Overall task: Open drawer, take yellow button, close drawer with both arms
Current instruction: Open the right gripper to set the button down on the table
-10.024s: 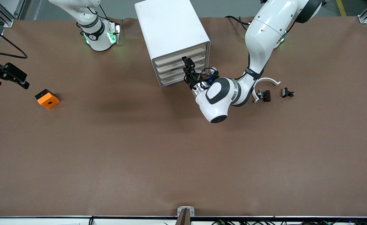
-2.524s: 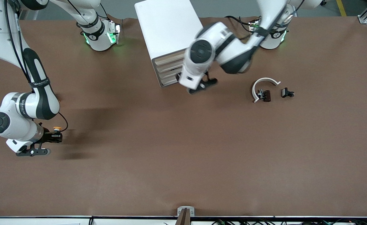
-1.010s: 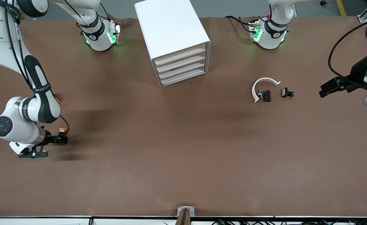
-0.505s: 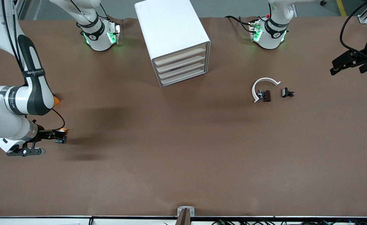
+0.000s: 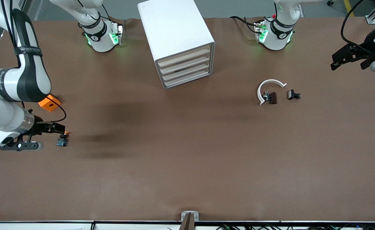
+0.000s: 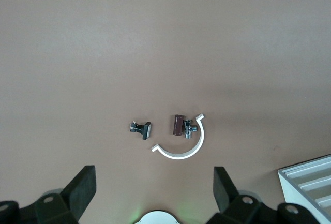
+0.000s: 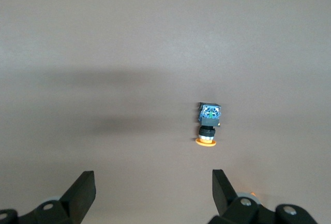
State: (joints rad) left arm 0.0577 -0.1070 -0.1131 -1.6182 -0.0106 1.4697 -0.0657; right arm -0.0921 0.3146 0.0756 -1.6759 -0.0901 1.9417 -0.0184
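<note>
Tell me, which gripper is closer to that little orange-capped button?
The right. The right gripper hangs open well above the button, which lies on the table; the left gripper is open, up over the table's other end.

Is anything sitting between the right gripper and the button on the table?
Nothing visible. The button lies alone on the bare table, with the right gripper open well above it. The orange block sits farther from the front camera, off that line.

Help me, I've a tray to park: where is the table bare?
Bare: the wide stretch nearer the camera than the cabinet, between the button under the right gripper and the white ring. Crowded: around the ring's clips and the orange block.
</note>
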